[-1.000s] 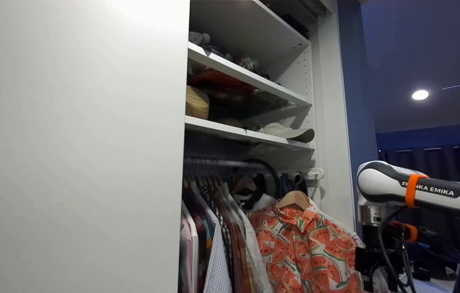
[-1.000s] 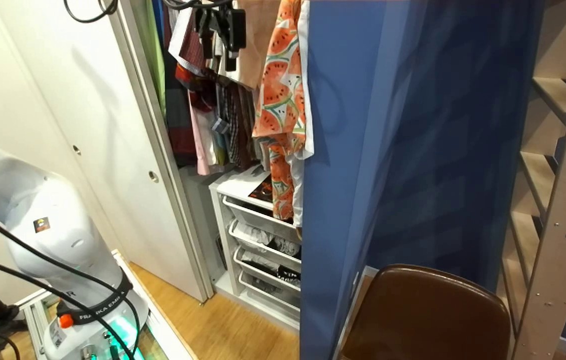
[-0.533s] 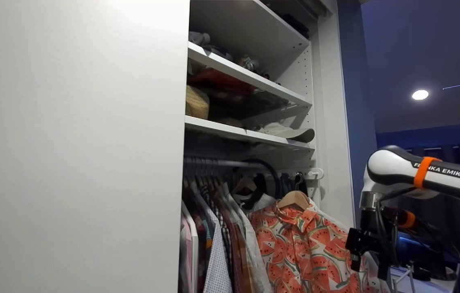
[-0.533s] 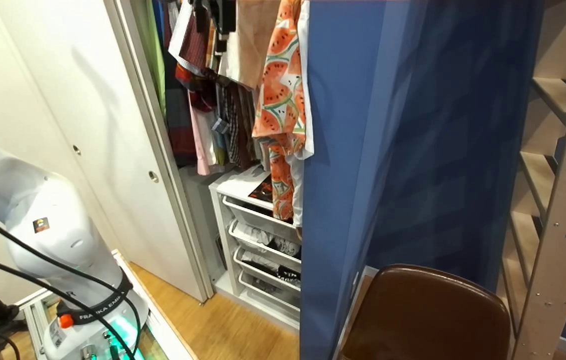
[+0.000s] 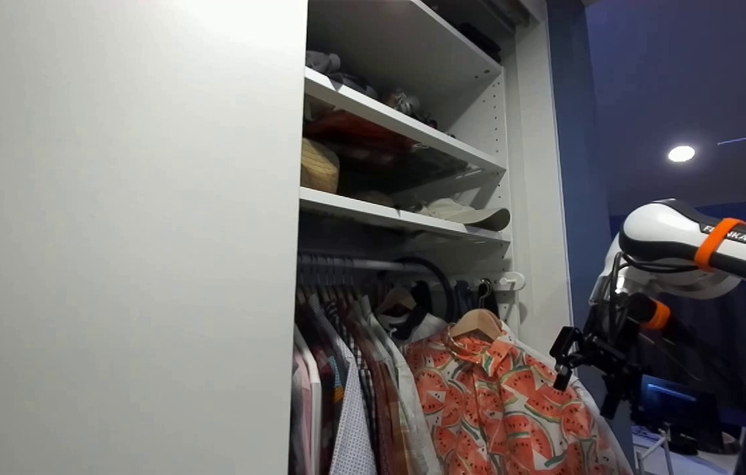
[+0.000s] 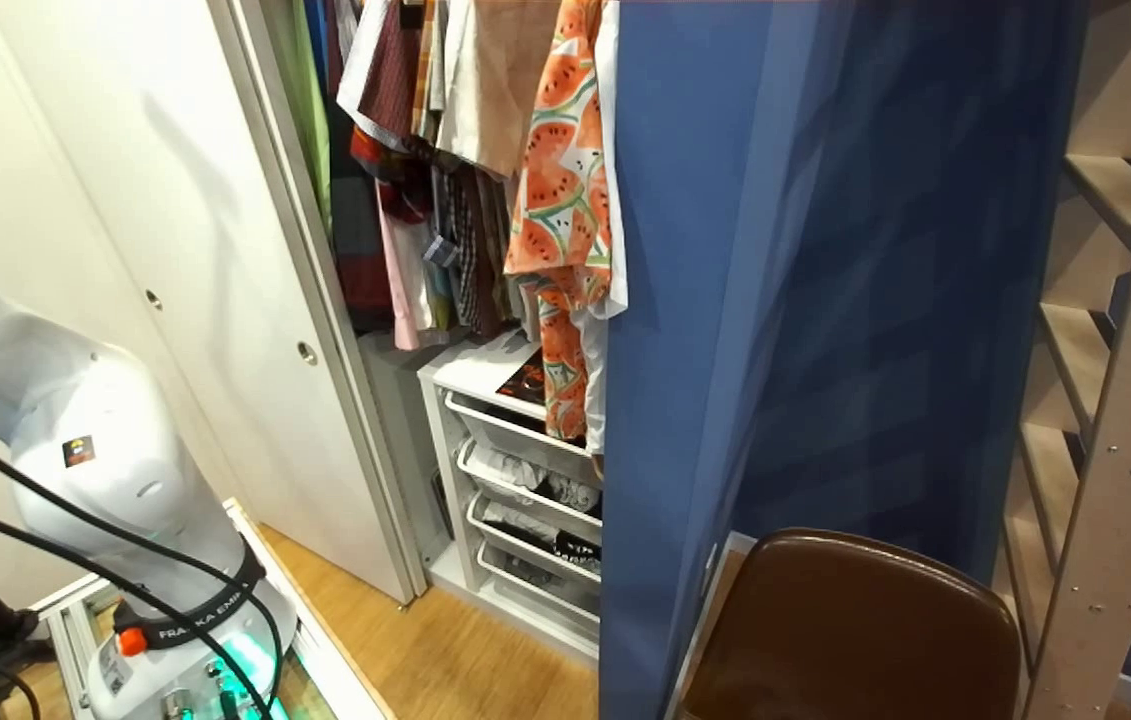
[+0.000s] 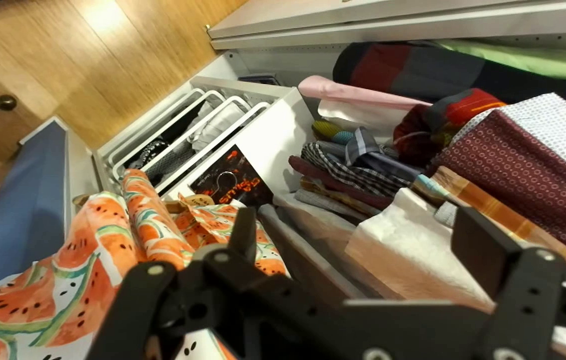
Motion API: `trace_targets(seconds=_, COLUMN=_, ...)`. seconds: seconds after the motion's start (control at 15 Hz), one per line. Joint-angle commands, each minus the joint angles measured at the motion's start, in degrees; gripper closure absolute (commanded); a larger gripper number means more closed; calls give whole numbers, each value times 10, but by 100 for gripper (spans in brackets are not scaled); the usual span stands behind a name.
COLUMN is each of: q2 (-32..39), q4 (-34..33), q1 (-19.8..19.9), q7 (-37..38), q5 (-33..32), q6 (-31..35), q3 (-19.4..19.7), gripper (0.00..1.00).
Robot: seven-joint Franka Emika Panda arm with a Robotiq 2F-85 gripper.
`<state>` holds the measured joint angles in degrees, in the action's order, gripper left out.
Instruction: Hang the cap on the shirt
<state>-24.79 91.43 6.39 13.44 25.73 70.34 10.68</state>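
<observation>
Appears to be a home: in an exterior view, has a wardrobe (image 5: pixel 478 119) with hanging shirts (image 5: pixel 452 402) at five o'clock; in an exterior view, cloth-filled drawers (image 6: pixel 500 435) at six, a brown chair (image 6: pixel 855 630) at four, wooden flooring (image 6: pixel 445 660) at seven.

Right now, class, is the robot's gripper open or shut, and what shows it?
Open: the gripper holds nothing, its two fingers standing wide apart in the wrist view.

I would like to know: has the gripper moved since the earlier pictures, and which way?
Yes: in an exterior view, the gripper has moved up, closer to the shelf with the beige cap.
</observation>
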Motion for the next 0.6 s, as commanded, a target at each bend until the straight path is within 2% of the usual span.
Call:
trace_targets(seconds=0.0, q2=3, q4=1, q1=10, q7=25, q5=44, q6=12, q3=0, gripper=0)
trace_targets(seconds=0.2, q2=27, q4=-45, q1=8, q7=95, q5=146, q6=14, q3=13, gripper=0)
trace_targets(seconds=0.53, q2=45, q4=-59, q1=22, q7=191, q5=272, q6=70, q3=19, gripper=0)
